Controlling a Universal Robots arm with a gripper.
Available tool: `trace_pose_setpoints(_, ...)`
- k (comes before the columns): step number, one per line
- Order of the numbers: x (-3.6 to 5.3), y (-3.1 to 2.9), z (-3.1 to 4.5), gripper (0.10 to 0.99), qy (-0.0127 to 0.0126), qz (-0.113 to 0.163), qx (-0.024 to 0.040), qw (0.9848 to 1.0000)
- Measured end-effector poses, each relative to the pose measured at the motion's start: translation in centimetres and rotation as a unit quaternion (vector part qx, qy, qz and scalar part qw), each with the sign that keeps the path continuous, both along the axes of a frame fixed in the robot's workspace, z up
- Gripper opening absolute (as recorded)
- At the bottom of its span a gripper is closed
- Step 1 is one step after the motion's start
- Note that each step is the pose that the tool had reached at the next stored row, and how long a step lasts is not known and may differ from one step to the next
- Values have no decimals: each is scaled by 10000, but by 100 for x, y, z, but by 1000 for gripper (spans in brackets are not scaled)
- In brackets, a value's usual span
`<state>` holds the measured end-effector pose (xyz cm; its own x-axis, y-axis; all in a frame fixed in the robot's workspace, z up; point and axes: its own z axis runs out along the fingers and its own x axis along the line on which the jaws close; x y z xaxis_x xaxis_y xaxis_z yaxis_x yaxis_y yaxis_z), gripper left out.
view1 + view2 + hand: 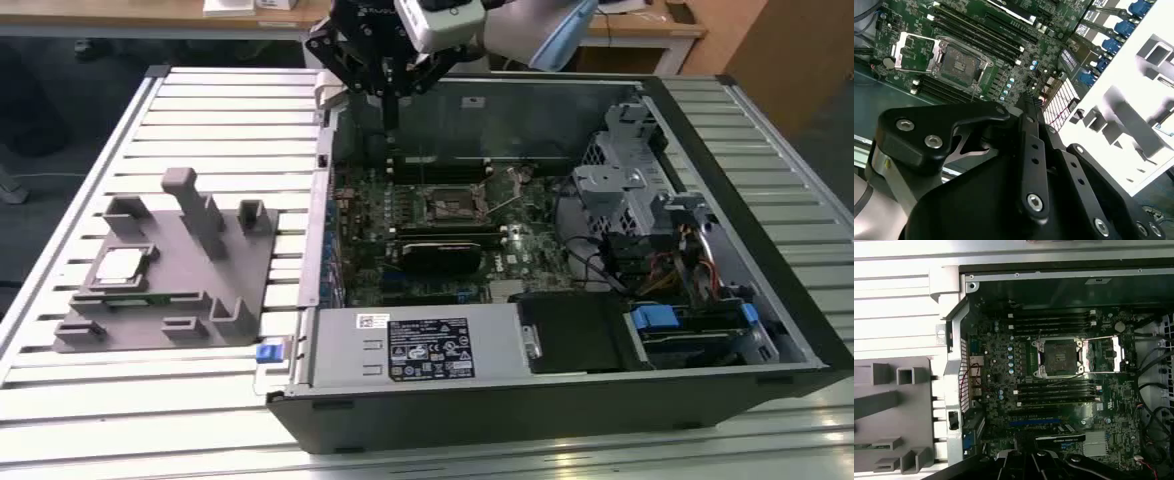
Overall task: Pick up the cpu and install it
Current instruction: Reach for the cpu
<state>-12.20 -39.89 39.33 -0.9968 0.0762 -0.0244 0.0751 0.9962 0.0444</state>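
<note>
Pale slatted aluminium for the bench (200,100), largest of all, carrying everything else. On it, toward the exterior view's right, a black open computer case (534,420) laid on its side, with a green motherboard (367,250) bared inside. Just beside the case, toward the exterior view's left, a grey plastic fixture (200,300) with upright posts and shallow recesses.

Above the far wall of the case, the black linkage tool (391,110): closed on itself, pinching nothing, pointing down, well apart from the fixture.

Near the middle of the board, a dark square socket frame (443,205) with its metal plate swung open to one side and the seat bare, plainest in the first wrist view.

Smallest, the flat square cpu (120,265) with a pale silvery-white metal top: lying flat in a recess of the fixture, toward the exterior view's left, untouched and not yet installed.

Probably light and stiff, with a smooth top likely to slip under a loose pinch. Underside contacts presumably delicate, so best taken by two opposite edges and kept level, never squeezed across the faces. Appears to offer little height above the recess, so calls for a shallow, well-centred hold.
</note>
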Motion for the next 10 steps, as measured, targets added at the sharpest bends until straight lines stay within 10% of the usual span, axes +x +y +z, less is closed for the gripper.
trace_pose_setpoints(10,-18,0,0,106,0,0,0,10000)
